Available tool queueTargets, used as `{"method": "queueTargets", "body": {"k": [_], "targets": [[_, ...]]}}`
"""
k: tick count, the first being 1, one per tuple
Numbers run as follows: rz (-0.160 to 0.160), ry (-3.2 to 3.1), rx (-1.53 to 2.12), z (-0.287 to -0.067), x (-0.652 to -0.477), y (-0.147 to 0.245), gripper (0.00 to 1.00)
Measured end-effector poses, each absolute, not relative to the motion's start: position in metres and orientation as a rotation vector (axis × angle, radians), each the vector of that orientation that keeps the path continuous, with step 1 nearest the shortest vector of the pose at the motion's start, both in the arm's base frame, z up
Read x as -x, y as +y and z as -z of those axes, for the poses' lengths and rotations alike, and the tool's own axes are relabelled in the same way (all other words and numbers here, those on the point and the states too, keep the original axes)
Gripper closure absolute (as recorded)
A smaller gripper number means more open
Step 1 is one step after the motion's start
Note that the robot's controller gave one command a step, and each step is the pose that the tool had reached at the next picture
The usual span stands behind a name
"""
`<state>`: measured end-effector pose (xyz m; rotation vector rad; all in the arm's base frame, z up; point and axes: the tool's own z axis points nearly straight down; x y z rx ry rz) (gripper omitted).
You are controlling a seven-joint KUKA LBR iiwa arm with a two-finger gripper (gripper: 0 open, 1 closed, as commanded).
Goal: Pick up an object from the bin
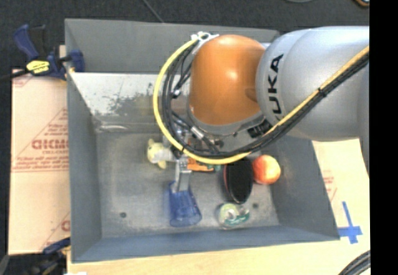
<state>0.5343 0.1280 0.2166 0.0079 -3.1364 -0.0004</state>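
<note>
Camera view.
- End effector: low over the middle of the bin floor. Whether it is open or closed cannot be told.
- Blue translucent cup-like piece: by the bin's near edge, directly ahead of the end effector's tip. Its long axis runs from the tip toward that edge.
- Yellow piece: just beside the end effector, on the side toward the bin's left edge.

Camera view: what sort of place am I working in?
Probably a robotics lab's bin-picking cell: a grey metal bin holding a blue plastic piece and a red-yellow ball, with a KUKA arm reaching over it.
</note>
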Motion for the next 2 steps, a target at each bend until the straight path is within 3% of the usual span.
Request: {"method": "queueTargets", "body": {"k": [1,2], "targets": [[0.002,-3.145,-0.001,-0.221,-0.536,0.127,0.0],[0.004,-3.13,0.329,-0.12,-0.597,0.075,0.0]]}}
